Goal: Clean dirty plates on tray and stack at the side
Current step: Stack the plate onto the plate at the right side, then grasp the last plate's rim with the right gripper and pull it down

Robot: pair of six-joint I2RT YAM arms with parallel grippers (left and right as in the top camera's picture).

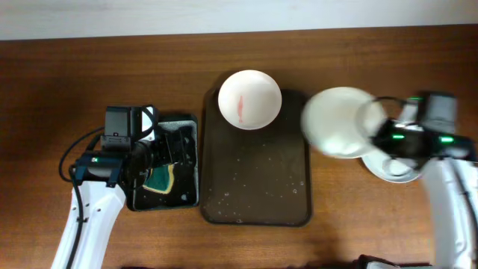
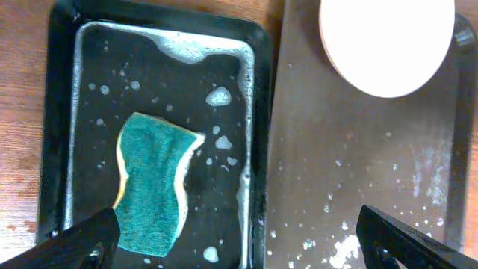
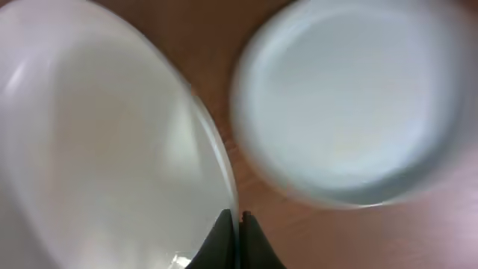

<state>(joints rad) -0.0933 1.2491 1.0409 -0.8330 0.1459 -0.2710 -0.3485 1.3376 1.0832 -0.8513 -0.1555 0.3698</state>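
Right claw (image 3: 239, 224) pinches plate (image 1: 340, 122) rim – left claw (image 2: 237, 235) wide, empty, over sponge tray (image 2: 60, 112).

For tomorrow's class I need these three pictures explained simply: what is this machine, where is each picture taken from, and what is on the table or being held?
Two robot arms work at a wooden table. The overhead picture looks straight down; the other two come from cameras on each arm's wrist.

In the middle lies a dark brown tray, wet with droplets, carrying one white plate with a red smear. To its left, a smaller black tray holds a green sponge in soapy water. The left gripper hovers open above it, holding nothing.

The right gripper pinches the rim of a clean-looking white plate, held in the air beside the brown tray. Another white plate rests on the table beneath that arm.
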